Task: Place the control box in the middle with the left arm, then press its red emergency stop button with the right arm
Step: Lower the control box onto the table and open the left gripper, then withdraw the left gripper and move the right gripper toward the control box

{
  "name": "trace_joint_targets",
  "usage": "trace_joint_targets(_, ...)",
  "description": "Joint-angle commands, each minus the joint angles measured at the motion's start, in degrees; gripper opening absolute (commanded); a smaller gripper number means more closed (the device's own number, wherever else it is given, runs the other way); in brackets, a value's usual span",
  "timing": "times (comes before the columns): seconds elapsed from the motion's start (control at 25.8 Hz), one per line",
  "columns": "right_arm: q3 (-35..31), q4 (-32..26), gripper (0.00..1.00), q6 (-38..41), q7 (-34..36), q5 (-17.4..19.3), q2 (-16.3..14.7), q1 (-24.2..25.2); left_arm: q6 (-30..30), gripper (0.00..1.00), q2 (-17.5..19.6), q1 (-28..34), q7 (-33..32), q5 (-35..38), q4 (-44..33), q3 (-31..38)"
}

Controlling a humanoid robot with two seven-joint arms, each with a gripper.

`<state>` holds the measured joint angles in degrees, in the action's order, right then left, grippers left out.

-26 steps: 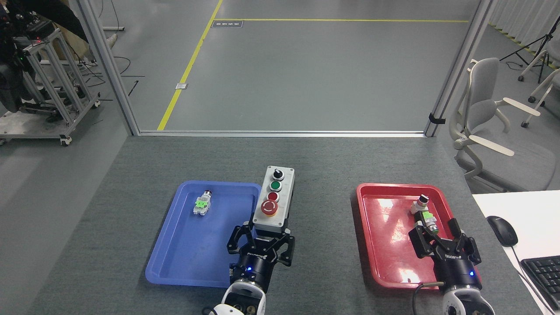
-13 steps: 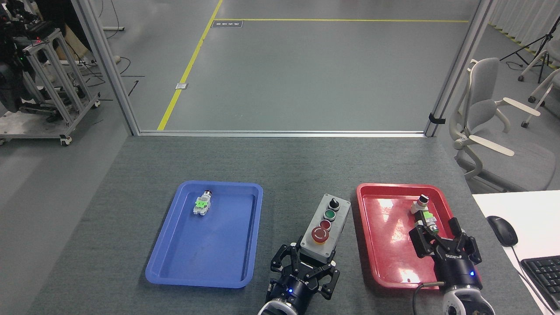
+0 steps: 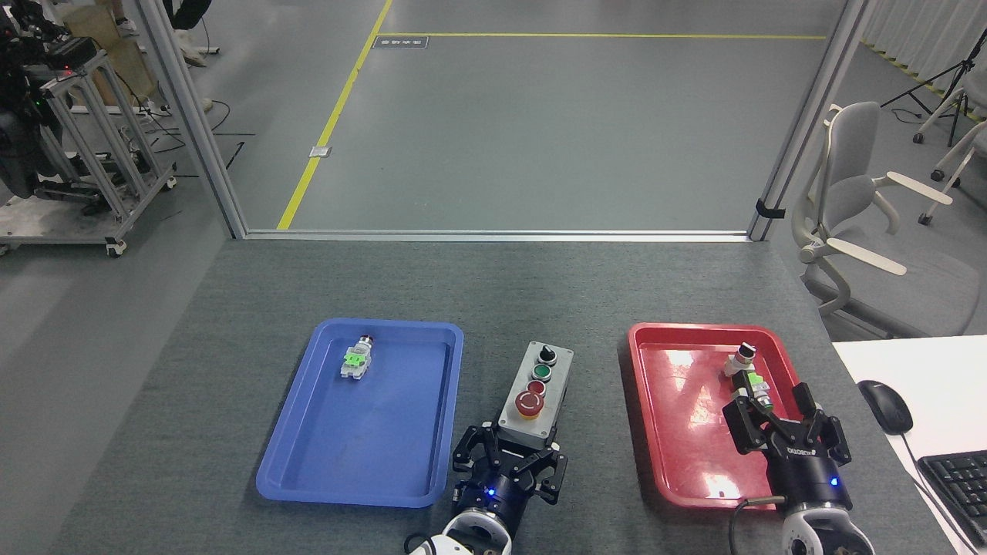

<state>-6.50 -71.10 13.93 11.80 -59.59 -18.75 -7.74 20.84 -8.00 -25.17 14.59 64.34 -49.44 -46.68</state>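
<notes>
Grey control box (image 3: 536,393) sits between the blue tray (image 3: 308,432) and red tray (image 3: 655,432), toward the table's near edge. My left tool (image 3: 509,461) is clamped on its near end. I judge it rigid, fairly weighty; grip the side walls. Right tool (image 3: 779,430) fingers apart.

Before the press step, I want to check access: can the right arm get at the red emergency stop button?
Probably yes. The red emergency stop button faces up, uncovered, on the control box. The left end effector grips only the box's near end. The right end effector hovers over the red tray, with bare table between the tray and the box.
</notes>
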Motion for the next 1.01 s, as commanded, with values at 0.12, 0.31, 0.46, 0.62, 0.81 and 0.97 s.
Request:
trace_joint_targets(0.12,-0.18,0.09,1.0,2.07,0.07,0.0,-0.06,0.09,5.88,0.0,0.0,-0.14,1.67,-2.55,0.05,-0.95)
trace_joint_targets(0.31,-0.26,0.18,1.0,2.86,0.16,0.0,-0.06,0.18,6.4,0.0,0.0,-0.14,1.59,-4.13,0.14,-1.48)
trace_joint_targets(0.46,-0.26,0.18,1.0,2.86,0.16,0.0,-0.15,0.27,7.2,0.0,0.0,-0.14,1.59,-5.54,0.23,-3.94)
trace_joint_targets(0.62,-0.26,0.18,1.0,2.86,0.16,0.0,-0.24,0.35,7.37,0.0,0.0,-0.14,1.5,-5.54,0.23,-4.91)
trace_joint_targets(0.81,-0.26,0.18,1.0,2.86,0.16,0.09,-0.33,0.35,6.49,0.06,0.0,-0.06,1.67,-5.63,0.4,-6.23)
trace_joint_targets(0.97,-0.26,0.18,1.0,2.86,0.16,0.0,-0.33,0.35,5.09,0.98,0.18,-0.06,4.75,-7.82,1.19,-6.05)
